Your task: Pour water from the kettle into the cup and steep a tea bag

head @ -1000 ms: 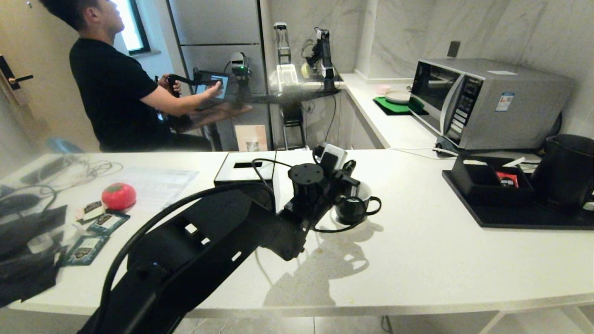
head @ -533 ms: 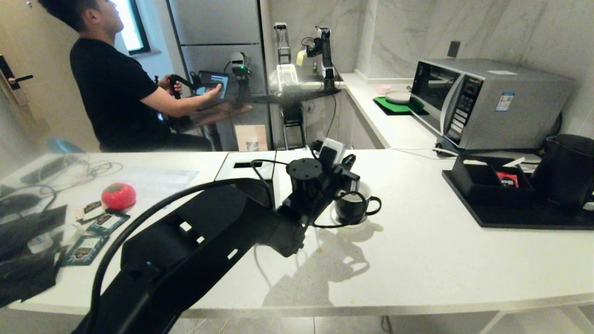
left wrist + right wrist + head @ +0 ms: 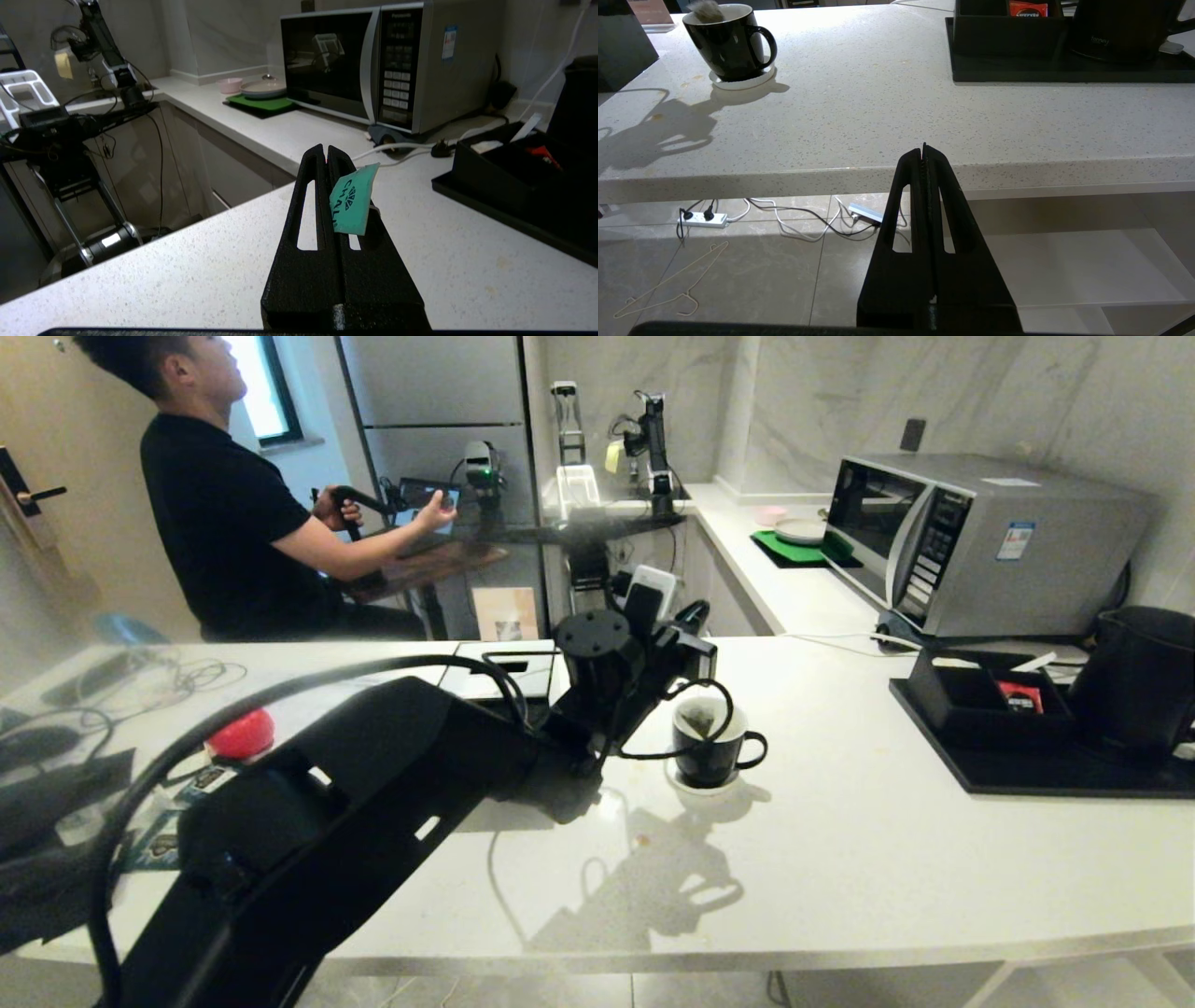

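The black cup (image 3: 714, 758) stands on its white saucer (image 3: 693, 782) mid-counter, handle to the right. A pale tea bag (image 3: 698, 717) hangs at the cup's mouth, also seen as the tea bag (image 3: 704, 9) in the right wrist view. My left gripper (image 3: 325, 150) is shut on the bag's teal paper tag (image 3: 353, 198), and hovers above the cup (image 3: 731, 46). The black kettle (image 3: 1139, 677) stands on the tray at far right. My right gripper (image 3: 923, 150) is shut and empty, low before the counter's front edge. Water cannot be made out.
A black tray (image 3: 1074, 775) at the right holds an organiser box (image 3: 980, 705) with a red packet (image 3: 1019, 698). A microwave (image 3: 980, 537) stands behind it. A black slotted box (image 3: 495, 672), a red ball (image 3: 241, 735) and teal sachets (image 3: 168, 840) lie left. A person (image 3: 233, 513) sits behind.
My left arm has risen. The tea bag has come up with it and now shows at the cup's rim.
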